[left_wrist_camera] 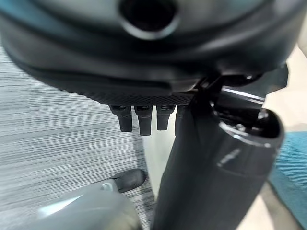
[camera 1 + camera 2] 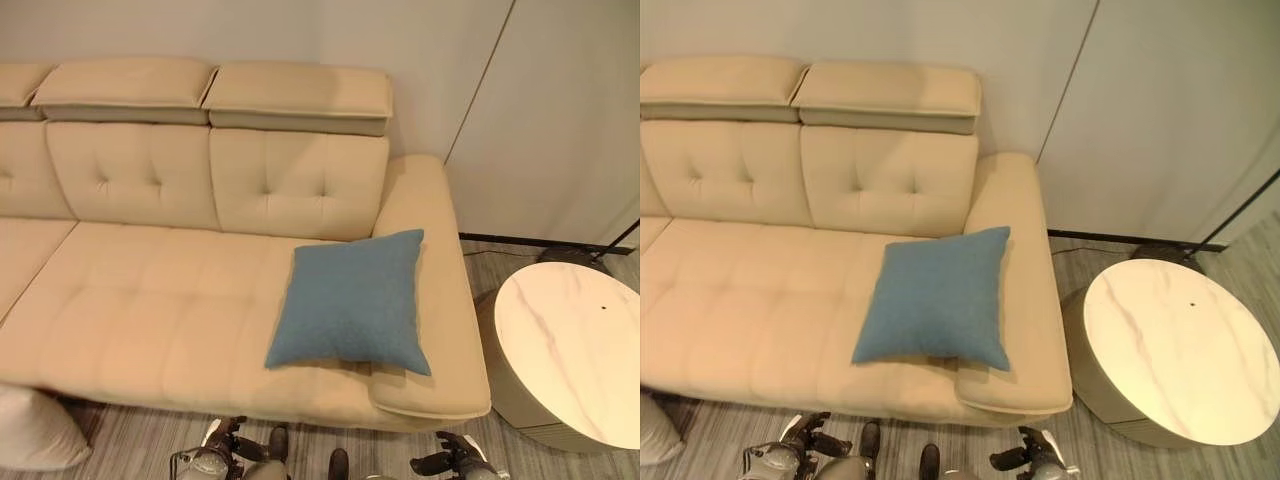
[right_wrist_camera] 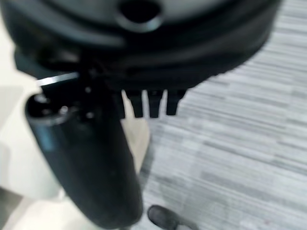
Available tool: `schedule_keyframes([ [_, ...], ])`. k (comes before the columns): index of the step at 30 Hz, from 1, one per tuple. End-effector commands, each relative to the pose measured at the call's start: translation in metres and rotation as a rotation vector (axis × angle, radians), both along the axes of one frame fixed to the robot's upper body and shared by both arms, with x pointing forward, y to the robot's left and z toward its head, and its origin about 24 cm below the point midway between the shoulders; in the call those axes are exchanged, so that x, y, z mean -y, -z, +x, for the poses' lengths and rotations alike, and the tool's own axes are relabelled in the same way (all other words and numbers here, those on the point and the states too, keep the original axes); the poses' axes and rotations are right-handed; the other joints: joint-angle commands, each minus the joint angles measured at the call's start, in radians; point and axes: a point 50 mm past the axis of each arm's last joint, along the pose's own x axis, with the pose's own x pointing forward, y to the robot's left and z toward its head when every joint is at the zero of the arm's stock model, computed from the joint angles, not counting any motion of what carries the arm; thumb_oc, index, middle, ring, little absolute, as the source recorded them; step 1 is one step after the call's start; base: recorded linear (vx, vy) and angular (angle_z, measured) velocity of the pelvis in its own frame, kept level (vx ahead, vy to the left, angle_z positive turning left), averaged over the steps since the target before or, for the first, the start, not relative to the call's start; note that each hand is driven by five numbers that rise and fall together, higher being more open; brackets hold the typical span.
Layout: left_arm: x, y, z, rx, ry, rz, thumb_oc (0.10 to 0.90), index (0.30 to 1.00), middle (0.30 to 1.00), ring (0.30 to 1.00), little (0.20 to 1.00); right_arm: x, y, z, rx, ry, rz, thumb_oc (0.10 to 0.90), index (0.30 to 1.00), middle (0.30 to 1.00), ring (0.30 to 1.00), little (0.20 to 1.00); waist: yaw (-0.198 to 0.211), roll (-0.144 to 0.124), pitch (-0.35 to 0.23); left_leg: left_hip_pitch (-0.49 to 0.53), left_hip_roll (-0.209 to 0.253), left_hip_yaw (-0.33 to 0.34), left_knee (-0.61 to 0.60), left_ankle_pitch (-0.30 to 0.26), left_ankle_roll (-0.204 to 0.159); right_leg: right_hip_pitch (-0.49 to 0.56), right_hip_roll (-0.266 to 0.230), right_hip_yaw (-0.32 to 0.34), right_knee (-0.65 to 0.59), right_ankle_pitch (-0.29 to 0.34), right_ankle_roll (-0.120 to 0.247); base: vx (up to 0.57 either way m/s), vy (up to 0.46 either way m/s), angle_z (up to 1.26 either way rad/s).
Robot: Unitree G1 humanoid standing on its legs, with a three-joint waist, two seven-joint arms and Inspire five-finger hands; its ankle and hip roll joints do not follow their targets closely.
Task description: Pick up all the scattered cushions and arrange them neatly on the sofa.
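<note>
A square blue fabric cushion (image 2: 352, 301) is lying flat on the seat of the cream tufted leather sofa (image 2: 150, 300), at the end by the padded armrest (image 2: 425, 215), its far corner touching that armrest. A second, pale off-white cushion (image 2: 35, 430) is resting on the grey striped floor (image 2: 140, 440) at about eight o'clock in the left eye view, just beside the sofa's front edge. That is the relation the next move is turning on: the floor cushion is lying well off toward the robot's left, so the left hand (image 2: 222, 440) is sitting nearer to it than the right hand (image 2: 447, 458). Its long axis cannot be told, since most of it is running off the edge.

Both hands are hanging low at six o'clock, in front of the sofa, and each wrist view is showing straight, relaxed fingers holding nothing. A round marble-topped side table (image 2: 570, 350) is standing at four o'clock, just beside the armrest.
</note>
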Motion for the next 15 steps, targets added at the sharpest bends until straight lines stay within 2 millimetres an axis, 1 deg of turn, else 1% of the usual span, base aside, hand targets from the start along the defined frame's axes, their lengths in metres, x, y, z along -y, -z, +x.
schedule_keyframes([
  [1,0.001,0.003,-0.01,-0.012,-0.013,0.003,0.8,0.9,0.9,0.9,0.9,0.017,0.001,-0.026,-0.041,0.073,-0.055,0.8,0.9,0.9,0.9,0.9,0.003,0.006,-0.054,0.054,-0.034,0.012,-0.017,-0.059,0.061,-0.052,-0.065,0.08,0.097,-0.089,0.111,0.06,0.113,-0.21],
  [3,0.001,0.003,-0.011,-0.011,-0.022,0.004,0.8,0.9,0.9,0.9,0.9,0.018,0.001,-0.027,-0.042,0.086,-0.057,0.8,0.9,0.9,0.9,0.9,0.004,0.006,-0.056,0.064,-0.036,0.016,-0.032,-0.058,0.065,-0.049,-0.068,0.086,0.086,-0.081,0.117,0.05,0.112,-0.14],
  [4,-0.002,0.003,-0.011,-0.001,-0.055,0.008,0.8,0.9,0.9,0.9,0.9,0.02,0.002,-0.031,-0.038,0.142,-0.056,0.8,0.9,0.9,0.9,0.9,0.0,0.005,-0.062,0.08,-0.039,0.024,-0.058,-0.059,0.073,-0.05,-0.075,0.096,0.066,-0.065,0.129,0.02,0.075,-0.07],
  [5,-0.002,0.003,-0.011,-0.001,-0.055,0.008,0.8,0.9,0.9,0.9,0.9,0.02,0.002,-0.031,-0.038,0.142,-0.056,0.8,0.9,0.9,0.9,0.9,0.001,0.005,-0.062,0.081,-0.038,0.025,-0.059,-0.059,0.073,-0.049,-0.075,0.096,0.065,-0.064,0.129,0.02,0.137,-0.14],
  [6,-0.006,0.002,-0.012,0.013,-0.093,0.007,0.8,0.9,0.9,0.9,0.9,0.025,0.001,-0.034,-0.028,0.19,-0.065,0.8,0.9,0.9,0.9,0.9,0.0,0.004,-0.065,0.095,-0.039,0.036,-0.079,-0.06,0.077,-0.05,-0.079,0.104,0.051,-0.053,0.14,0.0,0.062,-0.15],
  [7,-0.006,0.002,-0.012,0.013,-0.093,0.007,0.8,0.9,0.9,0.9,0.9,0.025,0.001,-0.034,-0.028,0.19,-0.065,0.8,0.9,0.9,0.9,0.9,0.0,0.004,-0.065,0.095,-0.039,0.036,-0.079,-0.06,0.077,-0.05,-0.079,0.104,0.051,-0.053,0.14,0.0,0.121,-0.25],
  [8,-0.009,0.001,-0.011,0.033,-0.125,0.012,0.8,0.9,0.9,0.9,0.9,0.032,-0.001,-0.037,-0.022,0.225,-0.083,0.8,0.9,0.9,0.9,0.9,-0.001,0.003,-0.068,0.103,-0.042,0.048,-0.096,-0.06,0.08,-0.051,-0.082,0.11,0.038,-0.042,0.149,-0.01,0.059,-0.2],
  [9,-0.009,0.001,-0.011,0.033,-0.125,0.012,0.8,0.9,0.9,0.9,0.9,0.032,-0.001,-0.037,-0.022,0.225,-0.083,0.8,0.9,0.9,0.9,0.9,-0.001,0.003,-0.068,0.104,-0.042,0.048,-0.096,-0.06,0.08,-0.051,-0.082,0.11,0.038,-0.042,0.149,-0.01,0.086,-0.23],
  [13,-0.022,-0.006,-0.004,0.1,-0.177,0.027,0.8,0.9,0.9,0.9,0.9,0.057,-0.011,-0.041,0.016,0.322,-0.143,0.8,0.9,0.9,0.9,0.9,-0.004,0.0,-0.07,0.112,-0.044,0.068,-0.113,-0.064,0.085,-0.058,-0.087,0.119,0.022,-0.023,0.167,-0.03,0.07,-0.11],
  [14,-0.031,-0.013,0.004,0.164,-0.204,0.034,0.8,0.9,0.9,0.9,0.9,0.074,-0.02,-0.041,0.069,0.384,-0.169,0.8,0.9,0.9,0.9,0.9,-0.008,0.0,-0.07,0.112,-0.047,0.074,-0.116,-0.066,0.089,-0.065,-0.091,0.123,0.021,-0.017,0.174,-0.05,0.091,-0.14],
  [15,-0.034,-0.017,0.007,0.189,-0.209,0.037,0.8,0.9,0.9,0.9,0.9,0.082,-0.024,-0.041,0.091,0.409,-0.181,0.8,0.9,0.9,0.9,0.9,-0.008,0.0,-0.072,0.111,-0.047,0.078,-0.116,-0.066,0.09,-0.067,-0.092,0.124,0.023,-0.016,0.177,-0.04,0.064,-0.18],
])
